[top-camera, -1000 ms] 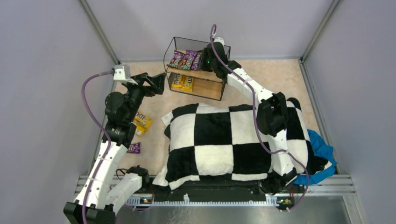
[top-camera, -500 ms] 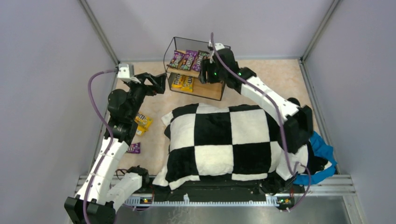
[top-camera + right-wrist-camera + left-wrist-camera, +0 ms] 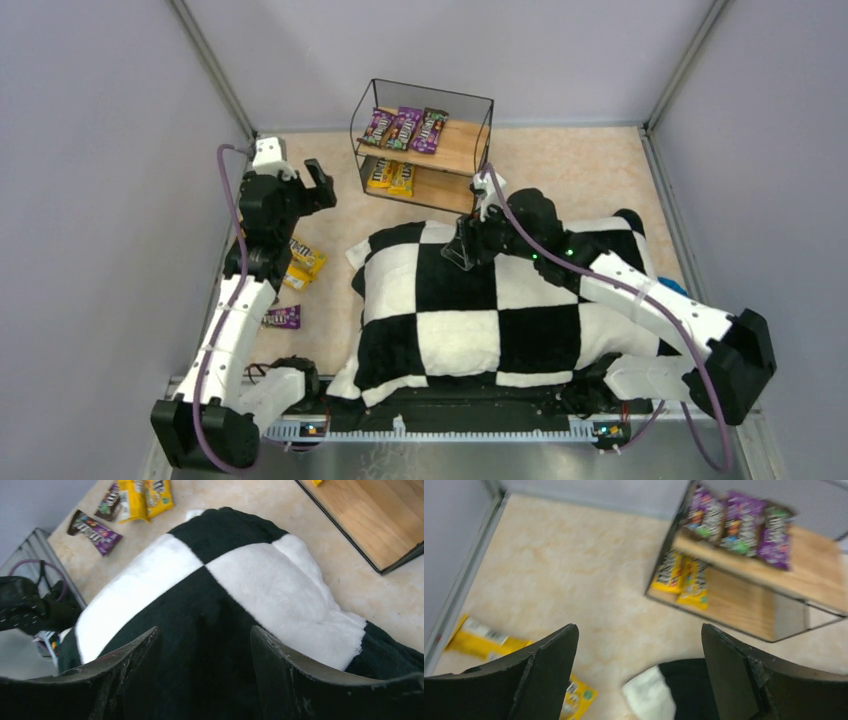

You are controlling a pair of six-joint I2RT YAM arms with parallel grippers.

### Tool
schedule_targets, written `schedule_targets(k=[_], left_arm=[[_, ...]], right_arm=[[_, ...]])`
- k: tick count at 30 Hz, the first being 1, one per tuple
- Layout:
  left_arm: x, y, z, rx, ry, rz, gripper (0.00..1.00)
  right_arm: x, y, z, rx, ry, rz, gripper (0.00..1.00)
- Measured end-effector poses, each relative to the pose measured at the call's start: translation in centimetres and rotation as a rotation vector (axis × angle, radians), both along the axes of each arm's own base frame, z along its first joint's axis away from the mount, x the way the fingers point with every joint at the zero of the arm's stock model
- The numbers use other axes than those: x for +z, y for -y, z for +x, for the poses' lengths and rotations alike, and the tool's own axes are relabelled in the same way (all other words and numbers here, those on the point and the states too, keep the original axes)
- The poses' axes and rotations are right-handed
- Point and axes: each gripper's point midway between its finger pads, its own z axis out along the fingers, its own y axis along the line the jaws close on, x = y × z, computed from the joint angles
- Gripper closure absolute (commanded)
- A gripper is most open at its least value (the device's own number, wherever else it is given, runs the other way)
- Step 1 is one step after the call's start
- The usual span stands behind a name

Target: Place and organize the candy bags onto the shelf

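The shelf (image 3: 470, 150) stands at the back of the table. Three purple candy bags (image 3: 405, 128) lie side by side on its top board, and two yellow candy bags (image 3: 391, 176) on its lower board. Two loose yellow bags (image 3: 303, 262) and a purple bag (image 3: 283, 317) lie on the floor at the left. My left gripper (image 3: 322, 190) is open and empty, in the air left of the shelf. The left wrist view shows the shelf (image 3: 809, 580) and a loose yellow bag (image 3: 484, 640). My right gripper (image 3: 462, 247) is open and empty just above the cushion.
A large black-and-white checkered cushion (image 3: 470, 300) fills the middle of the table and also shows in the right wrist view (image 3: 225, 590). A blue cloth (image 3: 692, 320) lies under its right side. Grey walls close in on three sides.
My right arm has pulled back from the shelf's top board to above the cushion, leaving the third purple bag there. My left gripper has moved lower, still left of the shelf.
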Motion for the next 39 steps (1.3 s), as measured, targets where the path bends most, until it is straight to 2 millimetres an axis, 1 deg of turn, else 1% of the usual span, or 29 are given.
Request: schedule_targets(k=[2,3,4,6,7,10,13,14,16,18,19,21,23,25,26,31,33,35,36,39], left_arm=[[-2.4,-2.2,0.1,0.058,-0.114,0.001,0.02],[-3.5,-3.2,0.0,0.090,-0.167,-0.005,0.02],[-5.1,-4.4,-0.3,0.134,-0.237,-0.016,0.02],[-8.2,-6.3,-1.4,0.225,-0.377,-0.042,0.02],[-9.9,-6.8,-2.0,0.260,-0.448,-0.052,0.02],[-14.0,-7.5,-3.7,0.335,-0.625,-0.074,0.02],[-16.8,-8.1,-5.0,0.412,-0.739,-0.093,0.02],[-17.6,-8.3,-5.5,0.443,-0.767,-0.107,0.04],[-19.1,-8.6,-6.6,0.500,-0.808,-0.152,0.13],[-20.9,-9.0,-8.2,0.558,-0.837,-0.225,0.21],[-21.8,-9.2,-9.3,0.591,-0.848,-0.267,0.22],[-22.8,-9.4,-10.7,0.638,-0.851,-0.335,0.22],[-23.2,-9.5,-11.7,0.684,-0.836,-0.397,0.22],[-23.2,-9.3,-11.8,0.704,-0.812,-0.443,0.23],[-23.2,-9.2,-11.7,0.713,-0.802,-0.464,0.25],[-23.8,-8.7,-11.4,0.738,-0.780,-0.541,0.41],[-23.9,-8.8,-11.3,0.743,-0.770,-0.551,0.43],[-23.8,-8.8,-10.9,0.741,-0.751,-0.558,0.43],[-23.7,-8.9,-10.7,0.738,-0.741,-0.561,0.41],[-23.8,-8.9,-10.4,0.734,-0.726,-0.567,0.29]], right_arm=[[1.0,0.3,-1.0,0.025,0.024,0.041,0.33],[2.0,0.4,-1.5,0.036,0.047,0.072,0.32],[2.7,0.5,-1.8,0.043,0.066,0.096,0.32],[4.2,0.6,-2.2,0.048,0.105,0.130,0.30],[4.9,0.6,-2.3,0.043,0.128,0.140,0.29],[5.7,0.0,-3.3,0.052,0.172,0.145,0.27],[5.7,-0.3,-3.6,0.055,0.186,0.136,0.25],[5.7,-0.3,-3.6,0.050,0.189,0.133,0.25],[5.6,-0.2,-3.3,0.037,0.198,0.127,0.25],[5.4,0.0,-3.3,0.031,0.199,0.120,0.25],[5.3,0.0,-3.2,0.027,0.202,0.116,0.25],[5.1,0.3,-3.1,0.018,0.205,0.108,0.25],[5.1,0.3,-3.0,0.012,0.207,0.107,0.25],[5.1,0.4,-3.0,0.008,0.208,0.108,0.25],[5.1,0.4,-3.0,0.009,0.208,0.108,0.25],[5.2,0.2,-3.1,0.021,0.206,0.114,0.25],[5.2,0.2,-3.2,0.023,0.204,0.116,0.25],[5.2,0.1,-3.3,0.027,0.203,0.117,0.25],[5.2,0.1,-3.3,0.028,0.203,0.118,0.25],[5.2,0.1,-3.3,0.030,0.202,0.118,0.25]])
